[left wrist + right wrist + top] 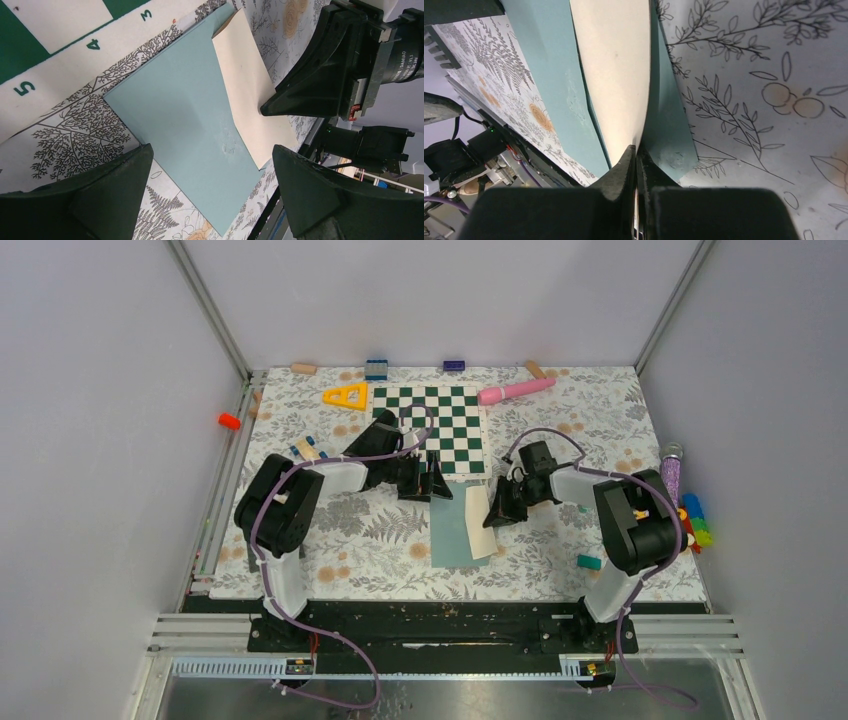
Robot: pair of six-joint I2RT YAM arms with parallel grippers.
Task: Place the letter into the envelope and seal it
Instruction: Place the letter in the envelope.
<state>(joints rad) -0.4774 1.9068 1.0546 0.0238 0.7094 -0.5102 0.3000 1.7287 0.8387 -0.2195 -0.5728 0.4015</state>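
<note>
**Right jaws nip the letter's edge; left jaws stand wide over the envelope**

The right gripper [635, 152] has its black, wedge-shaped fingers pressed flat together. The letter [614, 65], smooth matte cream paper on the side facing up, curves into the seam between them, pinched at its long edge. On either side of those tips lies the envelope [549, 60], flat paper in a muted teal with a small scuffed wrinkle near one corner. The letter rests partly on it and overhangs toward the right jaws.

The left gripper [212, 150] is spread wide and holds nothing. The envelope's teal panel lies in the gap between its two blunt black fingertips and runs on ahead of them. Off to one side of the left jaws is the chessboard [60, 50], with green and white squares and a white border printed "5", "4", "3". Everything sits on a table cover [380, 530] printed with ferns and blossoms. A motor housing [400, 65] behind the right jaws reads "DAMIAO".
</note>
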